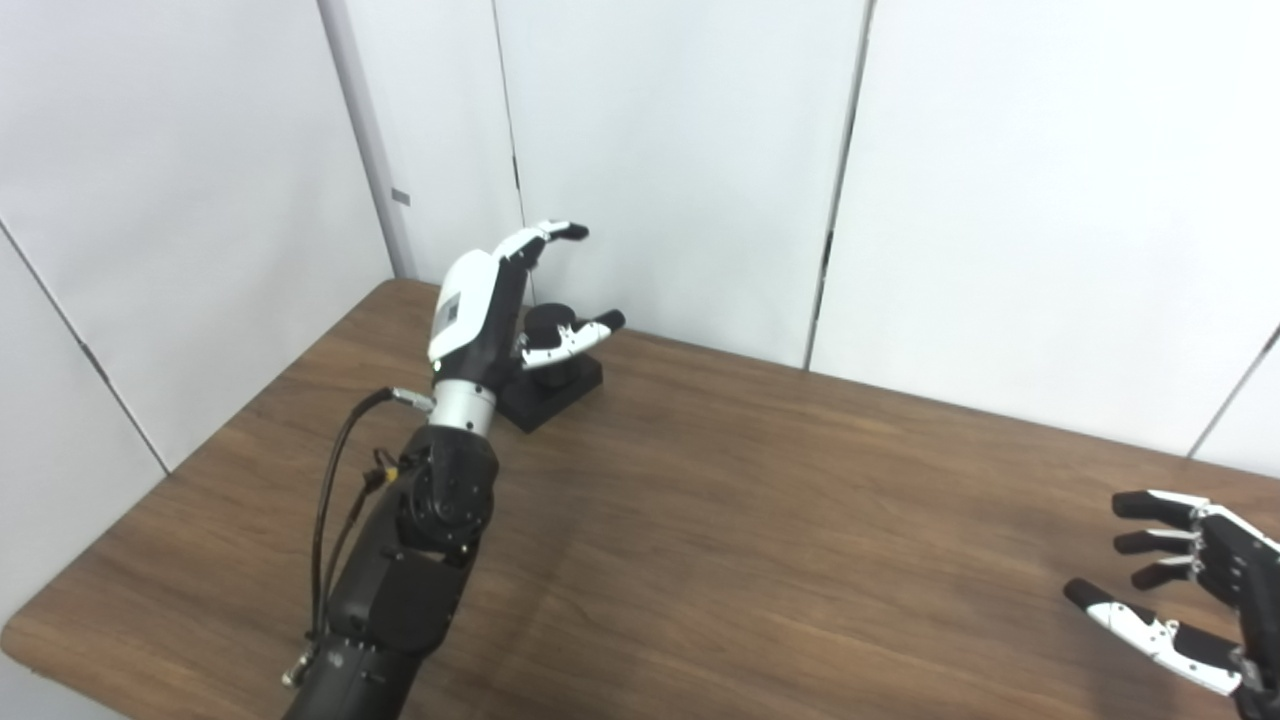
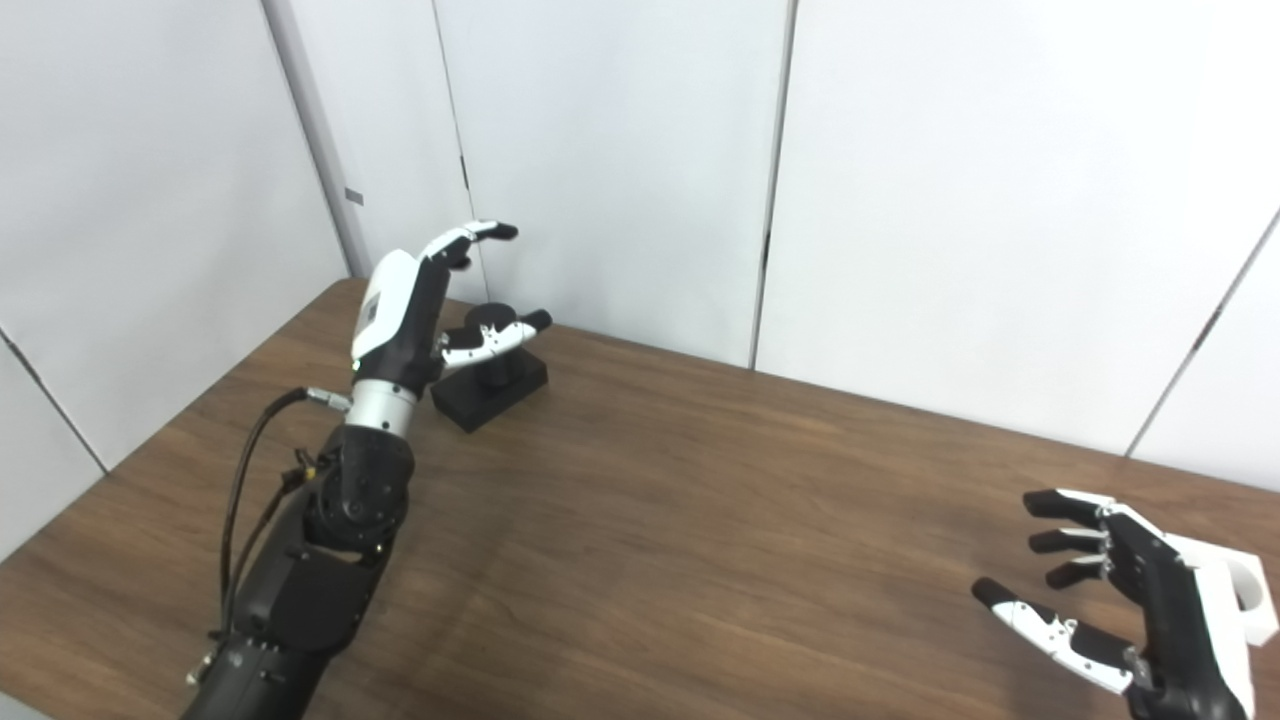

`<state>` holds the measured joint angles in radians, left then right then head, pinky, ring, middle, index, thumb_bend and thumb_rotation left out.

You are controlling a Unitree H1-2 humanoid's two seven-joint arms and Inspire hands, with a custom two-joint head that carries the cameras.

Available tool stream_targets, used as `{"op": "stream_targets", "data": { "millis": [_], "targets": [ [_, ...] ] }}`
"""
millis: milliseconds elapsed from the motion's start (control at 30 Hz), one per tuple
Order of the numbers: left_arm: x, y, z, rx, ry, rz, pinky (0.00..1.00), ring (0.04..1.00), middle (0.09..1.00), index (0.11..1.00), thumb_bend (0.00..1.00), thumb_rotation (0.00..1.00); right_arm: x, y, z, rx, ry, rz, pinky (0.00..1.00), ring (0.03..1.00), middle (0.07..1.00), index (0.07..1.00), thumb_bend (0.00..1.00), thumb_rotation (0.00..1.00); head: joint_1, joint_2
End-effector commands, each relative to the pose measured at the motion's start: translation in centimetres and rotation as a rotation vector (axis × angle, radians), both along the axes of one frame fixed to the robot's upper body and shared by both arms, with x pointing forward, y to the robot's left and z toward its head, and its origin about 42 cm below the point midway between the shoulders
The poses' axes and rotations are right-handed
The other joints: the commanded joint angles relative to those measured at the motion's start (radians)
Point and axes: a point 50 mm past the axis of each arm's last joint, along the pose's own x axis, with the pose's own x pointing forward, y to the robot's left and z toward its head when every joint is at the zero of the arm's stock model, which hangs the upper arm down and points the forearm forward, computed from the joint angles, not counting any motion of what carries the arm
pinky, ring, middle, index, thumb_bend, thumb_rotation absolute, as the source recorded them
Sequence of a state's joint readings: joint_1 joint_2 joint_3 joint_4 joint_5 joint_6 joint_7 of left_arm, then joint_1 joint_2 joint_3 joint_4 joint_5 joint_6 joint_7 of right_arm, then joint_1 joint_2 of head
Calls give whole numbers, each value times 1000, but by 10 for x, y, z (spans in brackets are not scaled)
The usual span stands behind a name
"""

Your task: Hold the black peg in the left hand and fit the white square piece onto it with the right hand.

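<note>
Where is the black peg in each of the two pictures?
Left eye view: the black peg stands far left on the table, by the wall, just behind the open left hand.
Right eye view: the black peg sits a bit further left, same spot by the wall.
Shared landmark: the left hand reaching around it.

The left hand (image 1: 490, 300) covers part of the black peg (image 1: 548, 322), so contact cannot be judged. White square piece (image 2: 1240, 590) is mostly hidden behind the right hand (image 2: 1140, 590), approx. half visible; in left eye view the picture's edge cuts this hand off.
</note>
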<state>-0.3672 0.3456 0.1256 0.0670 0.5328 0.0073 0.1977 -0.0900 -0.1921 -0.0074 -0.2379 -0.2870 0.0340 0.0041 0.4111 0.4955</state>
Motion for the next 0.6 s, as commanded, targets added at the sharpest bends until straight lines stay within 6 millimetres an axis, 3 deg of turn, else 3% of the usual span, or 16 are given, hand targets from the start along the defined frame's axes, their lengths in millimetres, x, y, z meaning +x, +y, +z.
{"op": "stream_targets", "data": {
  "millis": [0, 233, 333, 567],
  "targets": [
    [10, 10, 29, 38, -86, 39, 834, 943, 905, 803, 831, 230, 5, 1, 20, -6, -77, 9, 438, 588, 678, 638, 535, 0, -1, 1],
    [19, 22, 28, 121, 4, 153, 899, 1000, 975, 871, 989, 377, 4, 1, 21, -2, -79, 12, 439, 593, 683, 642, 529, 0, -1, 1],
    [22, 24, 25, 155, 46, 193, 939, 1000, 984, 874, 1000, 415, 4, 2, 22, 3, -76, 11, 441, 596, 686, 644, 526, 0, -1, 1],
    [28, 25, 16, 195, 124, 253, 921, 1000, 988, 862, 1000, 447, 3, 2, 23, -3, -78, 9, 439, 596, 686, 642, 526, 0, -1, 5]
  ]
}}
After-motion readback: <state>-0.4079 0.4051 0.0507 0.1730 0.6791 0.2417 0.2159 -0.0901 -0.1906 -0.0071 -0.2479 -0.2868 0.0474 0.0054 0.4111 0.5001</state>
